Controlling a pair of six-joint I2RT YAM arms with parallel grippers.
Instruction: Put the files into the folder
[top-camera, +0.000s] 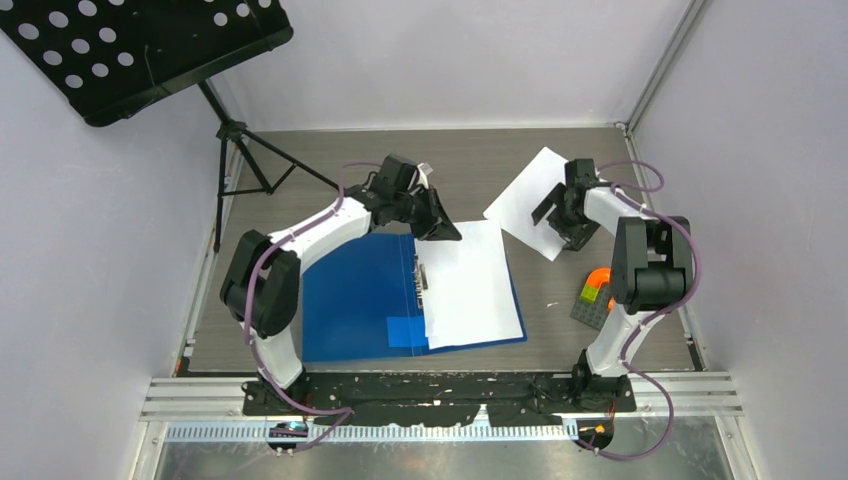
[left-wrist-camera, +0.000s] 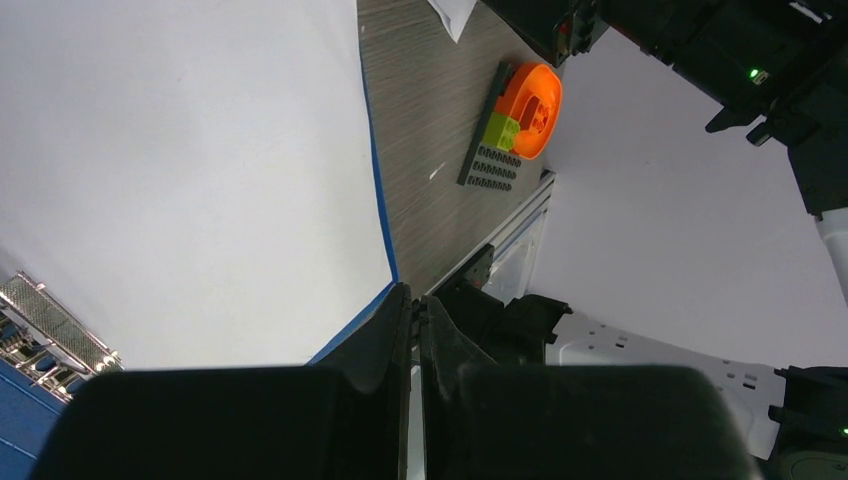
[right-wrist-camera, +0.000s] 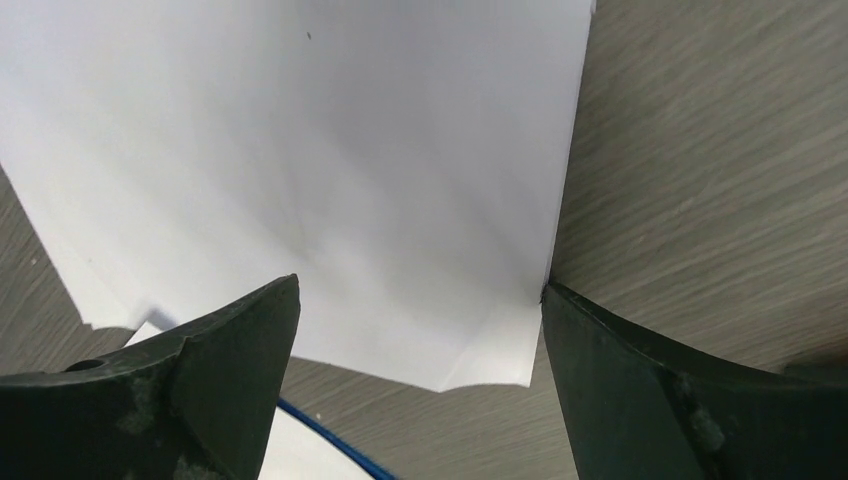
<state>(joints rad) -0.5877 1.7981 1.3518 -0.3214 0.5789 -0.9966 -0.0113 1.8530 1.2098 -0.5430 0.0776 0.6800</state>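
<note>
The blue folder (top-camera: 350, 290) lies open, with one white sheet (top-camera: 470, 285) on its right half. At the folder's far edge, the left gripper (top-camera: 440, 228) has its jaws nearly pressed together. Beyond the folder's far right corner, the right gripper (top-camera: 560, 220) spreads wide jaws over a second sheet (top-camera: 522, 195).

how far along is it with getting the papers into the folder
Partway. Done: the folder lies open with white paper on its right half. In hand: the open right gripper straddles a corner of the loose sheet on the table. Left: grip that sheet and carry it in. The left gripper sits shut by the clip.
</note>
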